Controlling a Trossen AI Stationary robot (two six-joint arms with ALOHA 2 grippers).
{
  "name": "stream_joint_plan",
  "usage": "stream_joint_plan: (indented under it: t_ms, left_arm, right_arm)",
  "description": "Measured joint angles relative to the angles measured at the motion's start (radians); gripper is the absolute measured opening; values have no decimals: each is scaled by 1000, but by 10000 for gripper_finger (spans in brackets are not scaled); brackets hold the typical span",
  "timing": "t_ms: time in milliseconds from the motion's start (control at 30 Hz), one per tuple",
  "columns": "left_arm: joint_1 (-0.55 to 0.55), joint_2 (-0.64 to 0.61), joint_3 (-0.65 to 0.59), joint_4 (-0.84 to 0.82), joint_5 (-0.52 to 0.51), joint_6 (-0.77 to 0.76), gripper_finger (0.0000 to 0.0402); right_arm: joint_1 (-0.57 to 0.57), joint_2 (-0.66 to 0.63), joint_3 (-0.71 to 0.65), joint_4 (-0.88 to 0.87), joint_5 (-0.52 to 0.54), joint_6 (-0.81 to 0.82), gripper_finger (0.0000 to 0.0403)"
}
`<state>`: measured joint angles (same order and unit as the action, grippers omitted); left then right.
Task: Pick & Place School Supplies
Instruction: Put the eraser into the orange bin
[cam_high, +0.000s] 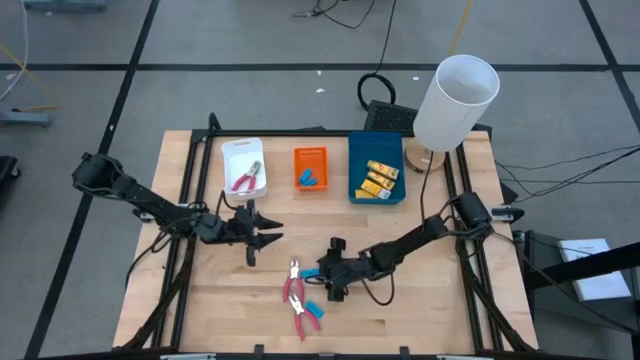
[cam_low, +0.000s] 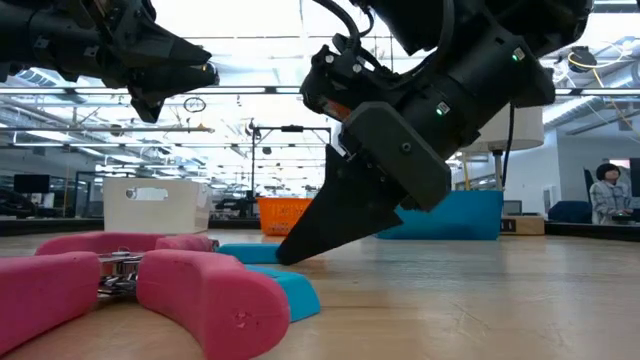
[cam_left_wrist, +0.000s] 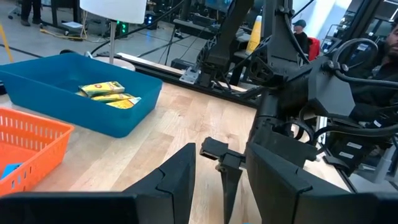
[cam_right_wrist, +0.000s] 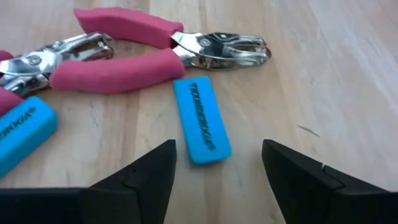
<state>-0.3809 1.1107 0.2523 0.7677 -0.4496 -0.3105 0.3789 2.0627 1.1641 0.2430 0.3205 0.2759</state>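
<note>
Two pink-handled metal tools (cam_right_wrist: 124, 50) lie flat on the wooden table near its front middle (cam_high: 295, 292). Two light-blue erasers lie beside them: one (cam_right_wrist: 201, 121) just ahead of my right gripper (cam_right_wrist: 217, 155), the other (cam_right_wrist: 22, 130) farther off by the handles. My right gripper (cam_high: 325, 280) slants down, open, with its fingers standing on either side of the first eraser's near end without touching it. My left gripper (cam_high: 255, 237) hovers level at the table's left middle, open, with nothing between its fingers (cam_left_wrist: 221, 186).
Along the far edge stand a white tray (cam_high: 243, 165) holding a pink tool, an orange basket (cam_high: 310, 168) holding blue pieces, and a blue tray (cam_high: 377, 170) holding yellow packets. A white lamp shade (cam_high: 455, 100) stands at the far right corner. Bare wood lies to the right of my right gripper.
</note>
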Motion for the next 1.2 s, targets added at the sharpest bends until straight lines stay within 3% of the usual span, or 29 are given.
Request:
stream_joint_plan:
  t_ms: [233, 667, 833, 1000, 1200]
  left_arm:
    - [0, 0, 0, 0, 0, -8, 147]
    - [0, 0, 0, 0, -3, -9, 147]
    - [0, 0, 0, 0, -3, -10, 147]
    - [0, 0, 0, 0, -3, -38, 147]
    - [0, 1, 0, 1, 7, -111, 147]
  right_arm:
    - [-5, 44, 2, 48, -15, -4, 224]
    - [-20, 46, 4, 13, -111, -82, 77]
    - [-20, 24, 2, 2, -112, -144, 70]
    - [-16, -37, -2, -75, -43, -216, 70]
    - [-18, -115, -2, -166, 117, -267, 72]
